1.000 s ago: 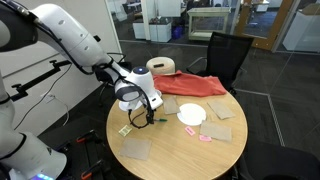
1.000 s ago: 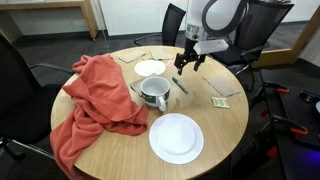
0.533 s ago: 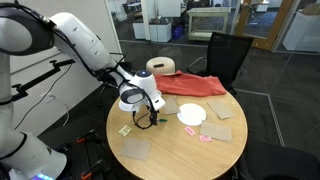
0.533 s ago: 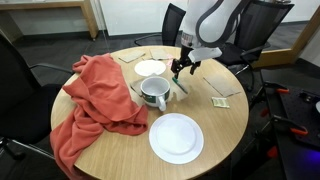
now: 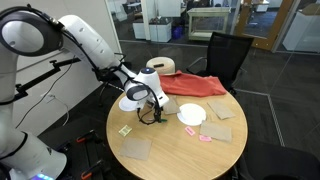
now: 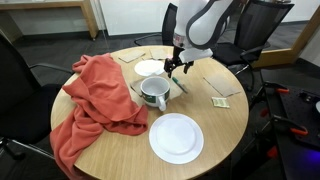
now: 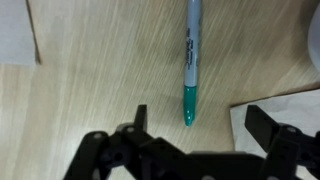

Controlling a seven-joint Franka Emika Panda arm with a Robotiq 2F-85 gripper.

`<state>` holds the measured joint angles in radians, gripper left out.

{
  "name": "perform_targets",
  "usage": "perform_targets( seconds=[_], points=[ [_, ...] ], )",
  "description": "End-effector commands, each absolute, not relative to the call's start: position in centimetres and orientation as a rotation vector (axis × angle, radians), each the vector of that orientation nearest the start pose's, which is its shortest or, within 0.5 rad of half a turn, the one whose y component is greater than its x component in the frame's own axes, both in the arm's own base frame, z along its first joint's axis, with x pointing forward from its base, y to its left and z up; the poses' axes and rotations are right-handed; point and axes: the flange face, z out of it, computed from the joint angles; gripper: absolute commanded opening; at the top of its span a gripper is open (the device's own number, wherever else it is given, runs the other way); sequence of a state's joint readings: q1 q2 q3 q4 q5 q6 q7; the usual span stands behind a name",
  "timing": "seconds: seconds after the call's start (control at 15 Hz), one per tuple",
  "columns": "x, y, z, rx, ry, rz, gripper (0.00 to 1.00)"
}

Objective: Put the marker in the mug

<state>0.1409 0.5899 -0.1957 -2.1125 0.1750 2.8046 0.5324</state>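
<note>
Gripper hangs wide open and empty right over the marker. Marker's flat on the table, long axis running straight away from the jaws, teal end nearest them. Mug near.

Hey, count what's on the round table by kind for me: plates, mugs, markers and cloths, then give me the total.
White plates: 2
Mug: 1
Marker: 1
Red cloth: 1
Total: 5
</note>
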Motion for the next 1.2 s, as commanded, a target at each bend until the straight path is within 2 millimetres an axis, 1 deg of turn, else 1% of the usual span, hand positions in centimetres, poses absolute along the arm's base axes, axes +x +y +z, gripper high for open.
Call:
perform_targets(
  seconds=[0.0,0.27,0.33,0.4,0.53,0.87,1.0,1.07,1.13],
  points=[
    [58.9,-3.9,14.0,-2.964,1.135,-0.154,1.00],
    [59.6,-3.7,13.6,-2.978,1.131,-0.132,1.00],
    [59.8,-3.7,13.5,-2.980,1.129,-0.123,0.98],
    [60.0,-3.6,13.5,-2.981,1.128,-0.120,0.77],
    [60.3,-3.6,13.4,-2.986,1.127,-0.108,0.69],
    [60.7,-3.7,12.9,-2.986,1.131,-0.076,0.28],
    [60.6,-3.7,12.6,-2.986,1.134,-0.064,0.15],
    [60.6,-3.8,12.4,-2.986,1.135,-0.060,0.06],
    [60.5,-3.8,12.3,-2.987,1.137,-0.056,0.01]
  ],
)
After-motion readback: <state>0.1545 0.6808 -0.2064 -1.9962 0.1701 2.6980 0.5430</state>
